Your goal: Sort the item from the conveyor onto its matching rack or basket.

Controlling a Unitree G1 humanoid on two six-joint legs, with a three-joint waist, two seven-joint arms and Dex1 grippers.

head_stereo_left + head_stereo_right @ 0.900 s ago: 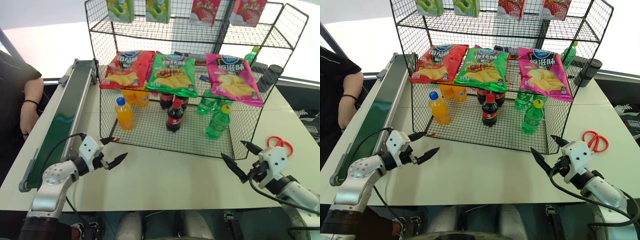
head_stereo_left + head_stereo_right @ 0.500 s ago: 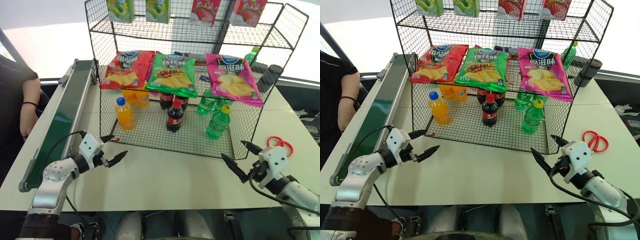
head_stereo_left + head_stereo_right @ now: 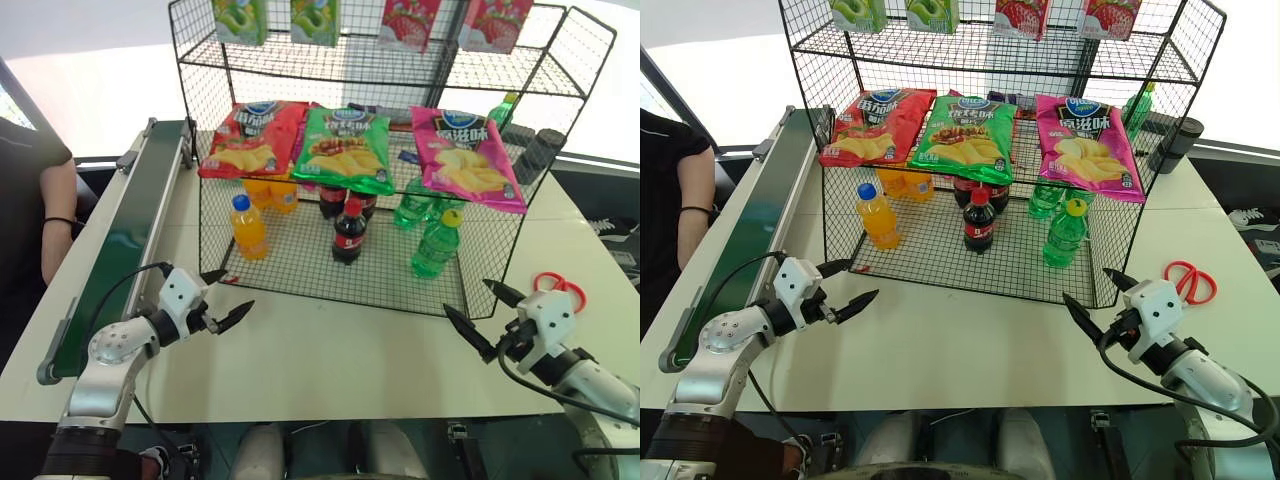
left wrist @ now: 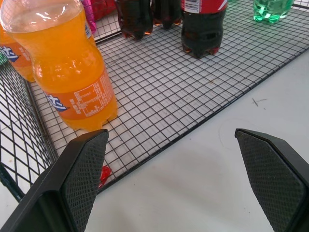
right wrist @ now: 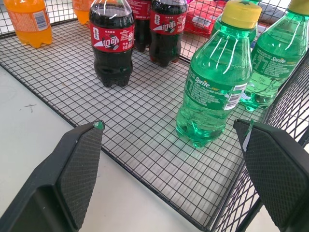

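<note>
An orange-drink bottle point(image 3: 248, 228) with a blue cap stands upright towards the left, with more orange bottles point(image 3: 272, 192) behind it. A cola bottle point(image 3: 348, 232) with a red cap stands upright in the middle, and further cola bottles point(image 3: 345, 200) stand behind it. Above them lie three crisp bags side by side: a red bag point(image 3: 252, 137), a green bag point(image 3: 347, 148) and a pink bag point(image 3: 466, 157). Cartons, green and red, stand on the top shelf. Red-handled scissors point(image 3: 1191, 281) lie on the white counter point(image 3: 330, 355) at the right. A person's arm point(image 3: 58, 215) shows at the far left.
</note>
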